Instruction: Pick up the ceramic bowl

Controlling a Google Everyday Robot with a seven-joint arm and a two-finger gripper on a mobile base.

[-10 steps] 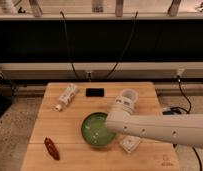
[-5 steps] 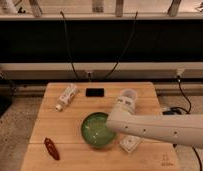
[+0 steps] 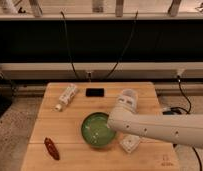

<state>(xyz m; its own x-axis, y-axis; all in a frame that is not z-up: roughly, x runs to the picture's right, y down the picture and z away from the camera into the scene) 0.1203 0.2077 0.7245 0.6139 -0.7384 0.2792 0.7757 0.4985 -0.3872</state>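
- One gripper (image 3: 120,124) only, sitting at the tip of the white arm (image 3: 165,131), low over the wooden table (image 3: 40,125) and right against the right-hand rim of the ceramic bowl (image 3: 97,129) as the camera is seeing it.
- Gripper state: cannot tell (the arm's bulky last link is covering it), and nothing is showing as held.
- Bowl is sitting upright on the table, front of centre, green and glossy, wide mouth facing up; its right edge is disappearing under the arm's end.
- Key relation: the bowl's centre is lying toward picture-left of the gripper, and the nearest graspable part is the rim directly under or beside it. The bowl is round, so no long axis is mattering; my judgement is that a pinch on that near rim wall is what the pick is calling for, not a reach to the middle.
- Small white boxy thing (image 3: 130,143) is peeking out just below the arm, beside the bowl's lower right (loose item or part of the robot, cannot tell).
- Clear plastic cup (image 3: 127,97) is standing just behind the arm, close to the bowl's back right; likely the one thing at risk of getting bumped.
- Farther out: black flat object (image 3: 95,92) at the back, white bottle (image 3: 67,95) lying on its side at back left, reddish-brown item (image 3: 51,148) at front left, all well apart from the bowl.
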